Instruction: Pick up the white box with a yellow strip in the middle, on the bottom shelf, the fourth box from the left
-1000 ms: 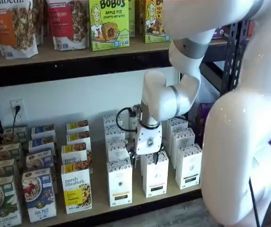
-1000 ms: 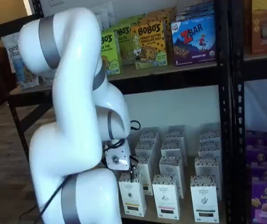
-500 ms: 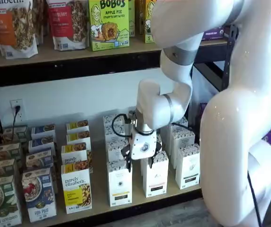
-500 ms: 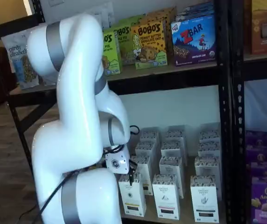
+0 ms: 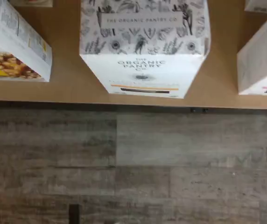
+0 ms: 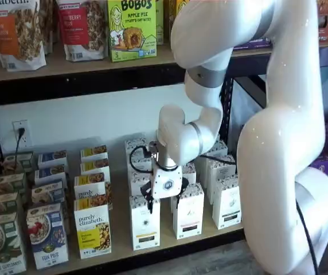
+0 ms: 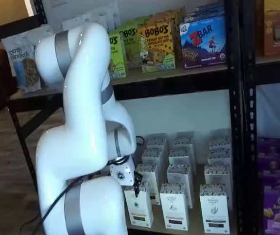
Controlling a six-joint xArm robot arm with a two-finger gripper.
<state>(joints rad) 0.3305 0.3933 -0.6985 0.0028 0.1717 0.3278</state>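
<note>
The white box (image 6: 145,224) stands at the front of its row on the bottom shelf (image 6: 121,232), with a thin yellow strip low on its face. In the wrist view the white box (image 5: 145,51) shows its speckled top and its front face at the edge of the bottom shelf (image 5: 68,81). My gripper (image 6: 163,203) hangs open just above and in front of the box's top, shifted a little toward its right-hand neighbour. It holds nothing. In a shelf view the arm hides part of my gripper (image 7: 136,188), which hangs over the white box (image 7: 139,208).
A purely elizabeth box (image 6: 92,229) stands left of the white box. Alike white cartons (image 6: 188,216) (image 6: 228,201) stand to its right and more stand behind it. Snack bags and Bobo's boxes (image 6: 131,28) fill the upper board. A black rack post (image 7: 238,122) rises at the right.
The arm has swung left and down, bringing the gripper from over the neighbouring carton toward the white box. The fingers have stayed open.
</note>
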